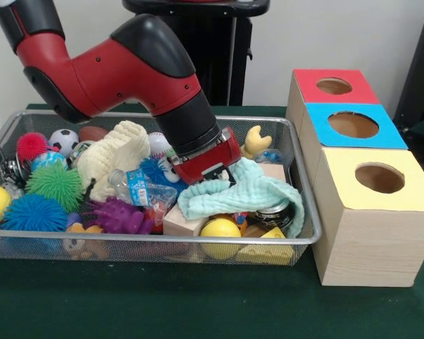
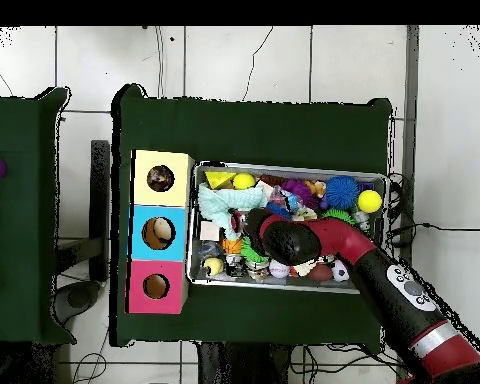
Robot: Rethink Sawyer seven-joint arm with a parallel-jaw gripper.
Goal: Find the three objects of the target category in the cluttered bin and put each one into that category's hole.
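The wire mesh bin [image 1: 162, 241] is full of mixed toys; it also shows in the overhead view [image 2: 284, 166]. My gripper [image 1: 220, 178] reaches down into the bin's right half, its tip hidden behind a mint-green cloth [image 1: 249, 194]. In the overhead view the gripper [image 2: 252, 222] is over the bin's left half, near the boxes. I see no rope ball clearly; any are hidden in the clutter. Three wooden boxes stand beside the bin, each with a hole in its top: red [image 1: 336, 86], blue [image 1: 353, 125] and yellow [image 1: 379, 177].
In the bin are a cream knitted cloth [image 1: 116, 152], a plastic bottle [image 1: 138, 187], green [image 1: 54, 185], blue [image 1: 34, 212] and purple [image 1: 120, 215] spiky toys, a yellow ball [image 1: 220, 235], a wooden block [image 1: 184, 222] and a small soccer ball [image 1: 63, 140].
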